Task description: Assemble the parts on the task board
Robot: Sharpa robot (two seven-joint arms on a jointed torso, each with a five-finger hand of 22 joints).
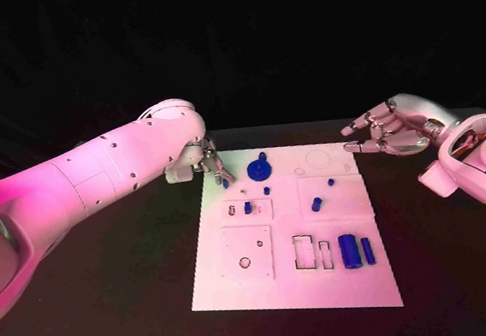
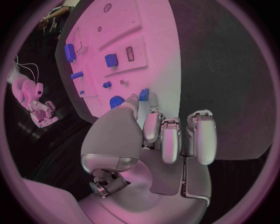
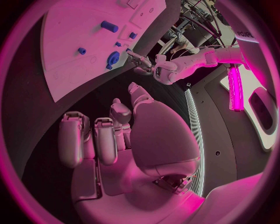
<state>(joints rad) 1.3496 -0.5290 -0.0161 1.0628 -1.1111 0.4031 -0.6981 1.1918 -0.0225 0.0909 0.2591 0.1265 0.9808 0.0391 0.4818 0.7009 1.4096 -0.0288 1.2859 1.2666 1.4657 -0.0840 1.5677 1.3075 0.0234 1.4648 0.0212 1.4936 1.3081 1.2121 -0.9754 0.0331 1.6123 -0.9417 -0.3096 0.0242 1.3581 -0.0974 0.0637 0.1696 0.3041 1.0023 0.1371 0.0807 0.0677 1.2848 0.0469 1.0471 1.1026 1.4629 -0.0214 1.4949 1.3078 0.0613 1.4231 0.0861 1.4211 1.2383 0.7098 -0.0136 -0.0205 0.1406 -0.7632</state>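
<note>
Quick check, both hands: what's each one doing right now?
Left hand: reaches for a small blue part at the task board's far left corner.
Right hand: holds nothing, fingers curled in.

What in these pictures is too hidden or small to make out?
- Left hand, head view: the fingers are in sight but small; whether they pinch the small blue piece at the board corner is unclear.
- Left wrist view: the fingertips meet that piece, contact unsure.
- Tiny blue pieces mid-board: shapes too small.
- Right hand: palm faces away.
</note>
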